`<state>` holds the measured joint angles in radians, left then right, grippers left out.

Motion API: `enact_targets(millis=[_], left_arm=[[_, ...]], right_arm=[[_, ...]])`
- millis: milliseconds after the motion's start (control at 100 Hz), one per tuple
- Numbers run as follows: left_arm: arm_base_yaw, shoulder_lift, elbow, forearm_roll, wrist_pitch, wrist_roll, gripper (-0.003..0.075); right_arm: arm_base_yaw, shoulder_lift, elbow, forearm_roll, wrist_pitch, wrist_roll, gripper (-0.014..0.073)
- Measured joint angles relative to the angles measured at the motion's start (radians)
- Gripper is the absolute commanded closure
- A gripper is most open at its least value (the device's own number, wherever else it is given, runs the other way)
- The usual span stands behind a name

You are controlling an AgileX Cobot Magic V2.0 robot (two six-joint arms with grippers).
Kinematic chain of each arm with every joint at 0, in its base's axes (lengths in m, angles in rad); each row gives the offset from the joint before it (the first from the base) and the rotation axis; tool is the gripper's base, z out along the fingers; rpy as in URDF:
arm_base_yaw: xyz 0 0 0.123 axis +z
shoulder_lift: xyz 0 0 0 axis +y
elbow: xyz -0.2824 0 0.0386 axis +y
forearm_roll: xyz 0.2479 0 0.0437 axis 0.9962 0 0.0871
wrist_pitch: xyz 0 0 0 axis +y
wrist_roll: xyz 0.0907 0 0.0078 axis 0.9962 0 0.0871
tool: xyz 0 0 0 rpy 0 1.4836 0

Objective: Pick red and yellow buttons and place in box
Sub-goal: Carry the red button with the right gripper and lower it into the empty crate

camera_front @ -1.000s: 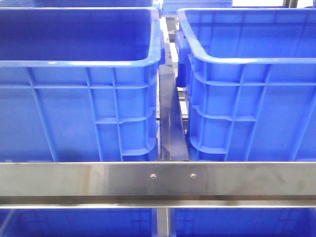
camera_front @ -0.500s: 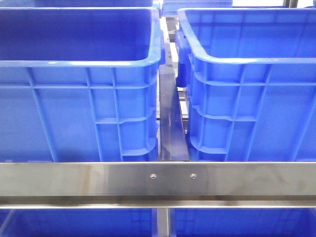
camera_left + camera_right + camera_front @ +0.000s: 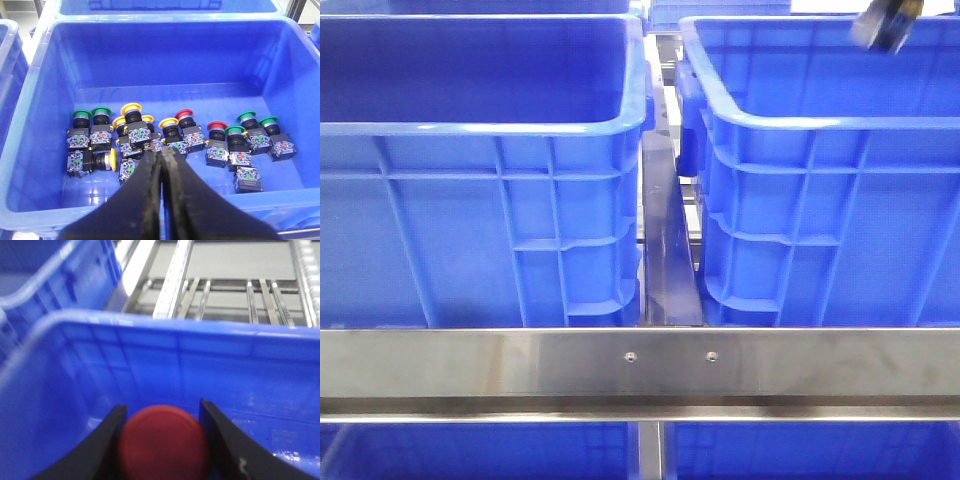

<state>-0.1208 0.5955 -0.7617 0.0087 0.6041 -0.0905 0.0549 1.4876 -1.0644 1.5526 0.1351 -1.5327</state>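
My right gripper [image 3: 162,412] is shut on a red button [image 3: 164,442], held between its two black fingers above the inside of a blue box [image 3: 150,322]. In the front view its tip [image 3: 883,25] shows blurred at the top right, over the right-hand blue crate [image 3: 820,122]. My left gripper [image 3: 162,152] is shut and empty above the near rim of another blue crate [image 3: 165,20]. That crate holds several push buttons: red [image 3: 184,114], yellow [image 3: 132,108] and green [image 3: 80,114].
A second blue crate [image 3: 480,128] stands at the left in the front view, a narrow dark gap [image 3: 665,250] between the two. A steel rail [image 3: 640,365] runs across the front. Metal roller tracks [image 3: 225,295] lie beyond the box.
My right gripper has come into the front view at the top right, above the right crate. Nothing else has moved.
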Motion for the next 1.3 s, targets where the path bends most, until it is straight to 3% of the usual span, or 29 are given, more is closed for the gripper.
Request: enact_targets(millis=[630, 1300], left_arm=[[0.000, 0.000, 0.000, 0.002, -0.007, 0.000, 0.0739], [0.000, 0.000, 0.000, 0.002, -0.020, 0.000, 0.0739]], right_arm=[[0.019, 0.379, -0.223, 0.006, -0.092, -0.116, 0.0468], [0.019, 0.481, -0.287, 0.008, -0.128, -0.120, 0.0461]])
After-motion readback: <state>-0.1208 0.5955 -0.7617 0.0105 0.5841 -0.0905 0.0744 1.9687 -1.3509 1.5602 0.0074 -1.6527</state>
